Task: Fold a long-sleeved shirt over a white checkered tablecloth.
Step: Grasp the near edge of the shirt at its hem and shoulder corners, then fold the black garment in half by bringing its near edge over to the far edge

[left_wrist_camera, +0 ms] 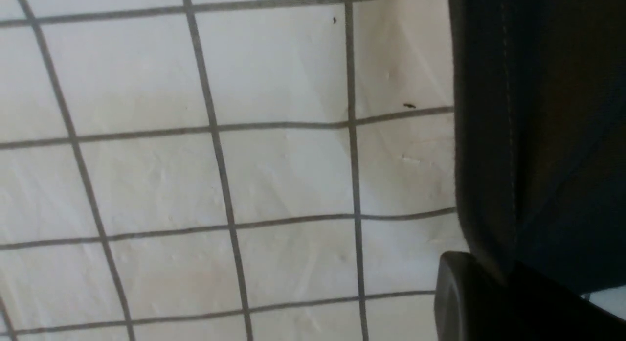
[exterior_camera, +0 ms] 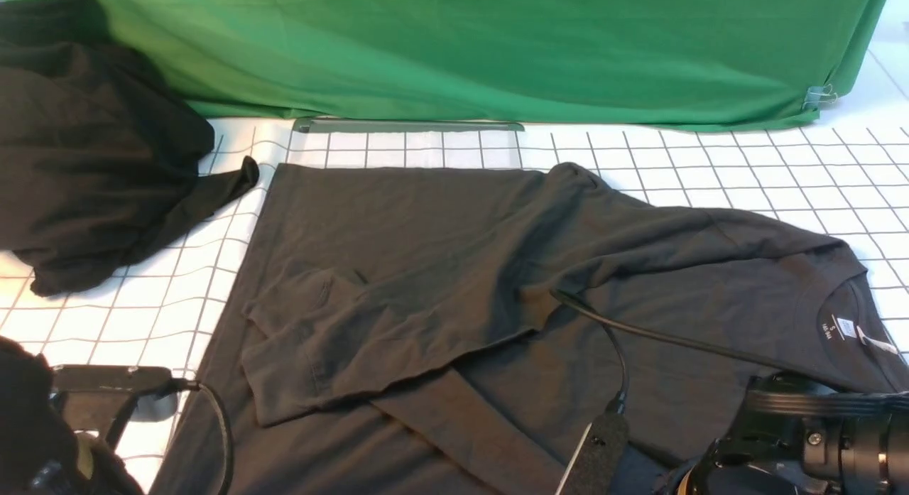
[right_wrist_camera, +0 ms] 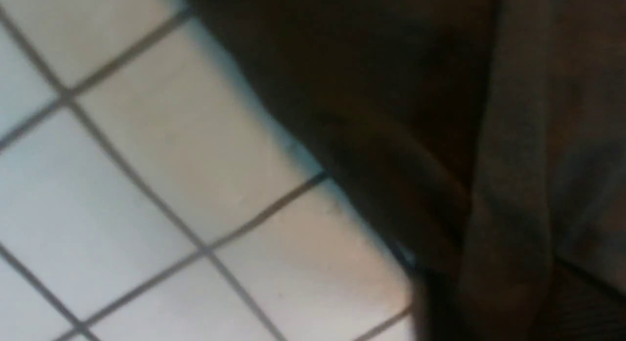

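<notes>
The long-sleeved shirt [exterior_camera: 461, 268] lies flat on the white checkered tablecloth [exterior_camera: 746, 168], neck and white label to the right, both sleeves folded across the body; no print shows. My left gripper [exterior_camera: 160, 403] is at the shirt's near left hem corner. In the left wrist view the stitched hem [left_wrist_camera: 538, 135] runs down into the jaws, where a black finger [left_wrist_camera: 459, 297] pinches it above the tablecloth [left_wrist_camera: 283, 174]. My right gripper [exterior_camera: 596, 452] sits low on the near edge toward the neck. The right wrist view is blurred: dark shirt folds [right_wrist_camera: 415, 86] beside tablecloth [right_wrist_camera: 146, 184], jaws lost in the dark.
A blacker plain garment [exterior_camera: 85, 161] is heaped at the back left, its tip close to the shirt. A green cloth [exterior_camera: 497, 47] hangs along the back, with a grey strip [exterior_camera: 408, 126] at its foot. A black cable [exterior_camera: 618, 353] trails over the shirt.
</notes>
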Tool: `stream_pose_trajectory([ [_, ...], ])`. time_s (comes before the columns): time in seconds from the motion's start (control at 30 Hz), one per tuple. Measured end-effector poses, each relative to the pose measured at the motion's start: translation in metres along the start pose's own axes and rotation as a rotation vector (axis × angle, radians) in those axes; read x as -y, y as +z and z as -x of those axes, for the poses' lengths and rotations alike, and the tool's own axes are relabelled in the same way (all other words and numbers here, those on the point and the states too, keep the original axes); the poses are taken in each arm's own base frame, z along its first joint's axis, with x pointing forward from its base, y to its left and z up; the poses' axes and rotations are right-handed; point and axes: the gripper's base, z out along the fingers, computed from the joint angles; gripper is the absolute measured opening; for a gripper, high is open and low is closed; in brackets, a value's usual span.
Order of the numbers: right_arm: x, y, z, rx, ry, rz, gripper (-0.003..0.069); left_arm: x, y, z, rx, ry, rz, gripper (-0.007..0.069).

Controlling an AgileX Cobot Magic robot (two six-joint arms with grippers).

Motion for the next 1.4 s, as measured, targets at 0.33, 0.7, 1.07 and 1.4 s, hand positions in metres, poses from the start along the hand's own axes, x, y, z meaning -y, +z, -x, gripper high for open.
stream_pose_trajectory([
  [0.33, -0.005, -0.064, -0.020, 0.084, 0.036, 0.001, 0.0046, -0.011, -0.049, -0.028, 0.108, -0.020, -0.035, 0.0021],
  [0.7, 0.095, -0.131, 0.028, 0.267, 0.154, -0.129, 0.0046, -0.009, -0.112, 0.070, 0.377, -0.071, 0.038, 0.0021],
  [1.07, 0.206, -0.095, 0.123, 0.307, 0.201, -0.209, 0.0046, -0.043, -0.074, 0.227, 0.373, -0.183, 0.000, 0.0021],
  [1.4, 0.259, -0.015, 0.175, 0.335, 0.254, -0.228, 0.0064, -0.062, -0.002, 0.319, 0.342, -0.214, 0.016, 0.0021],
])
